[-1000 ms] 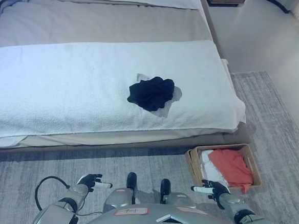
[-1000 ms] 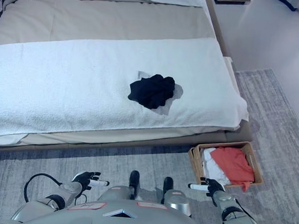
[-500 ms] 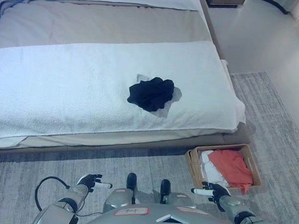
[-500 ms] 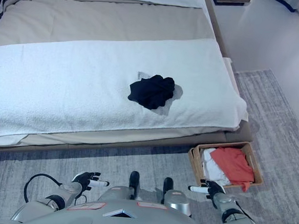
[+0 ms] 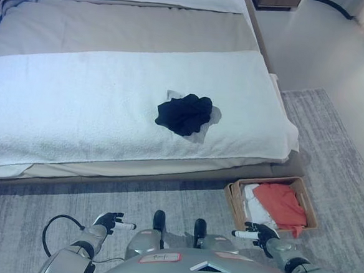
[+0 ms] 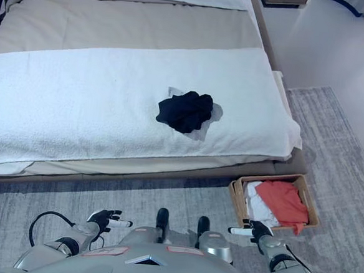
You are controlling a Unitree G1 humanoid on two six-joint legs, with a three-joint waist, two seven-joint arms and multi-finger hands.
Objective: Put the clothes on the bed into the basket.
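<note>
We stand at the foot side of the bed, on the grey rug, with both hands low and empty. Our left hand and our right hand each hang with the fingers loosely extended, holding nothing.

The one garment left on the bed is the dark crumpled garment, lying on the white blanket towards its right half, with a pale bit of cloth showing under its edge. The basket sits on the rug just beside the bed's near right corner, already holding an orange garment over something white.

The step in hand, as we judge it, is to close in on the dark garment. To do it well, we need to step up to the bed's edge, since the garment lies well beyond our reach. We should then come down over the middle of the heap and gather deep, so that no sleeve trails, and lift clear before turning right to the basket.

We can read no brand, label or writing on the bed, the garments or the basket.
</note>
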